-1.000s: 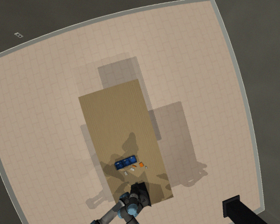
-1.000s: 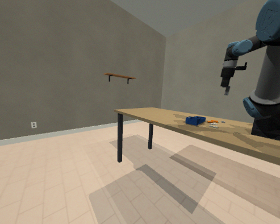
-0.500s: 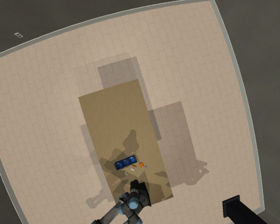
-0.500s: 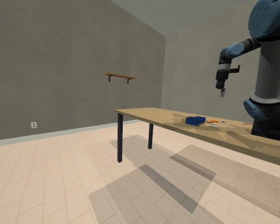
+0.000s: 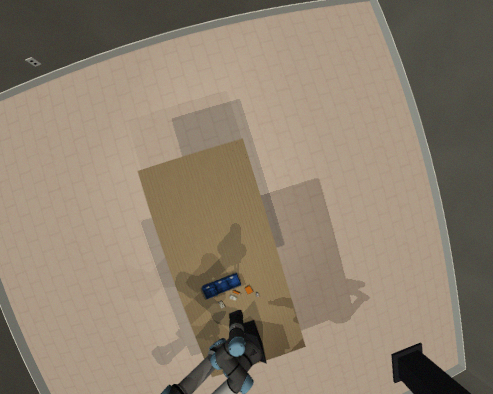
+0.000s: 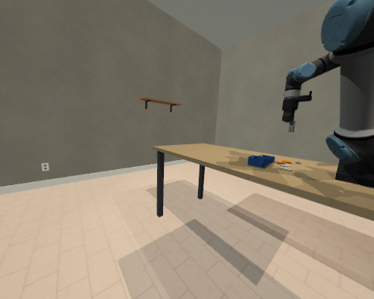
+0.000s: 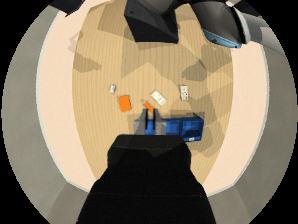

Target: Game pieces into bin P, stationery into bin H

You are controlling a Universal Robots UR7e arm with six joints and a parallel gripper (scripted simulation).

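In my wrist view, going left to right over the table point(image 5: 209, 200) point(image 6: 208, 152) point(image 7: 95, 105), a small grey thing point(image 5: 257, 294) point(image 6: 298, 162) point(image 7: 113, 89) lies at centre left, then an orange block point(image 5: 249, 289) point(image 7: 125, 103). My pincer point(image 6: 291, 131) point(image 7: 151, 113) is raised above the table, slightly open, and I see nothing between its fingers. An orange stick point(image 5: 236, 292) point(image 7: 148, 106) shows just past its tips, a white block point(image 5: 233, 297) point(image 7: 158, 97) near it. Right of centre lie the blue bins point(image 5: 221, 286) point(image 6: 261, 161) point(image 7: 191, 129), letters unreadable to me, with a dotted white tile point(image 5: 221, 304) point(image 7: 184, 92) above them in the frame.
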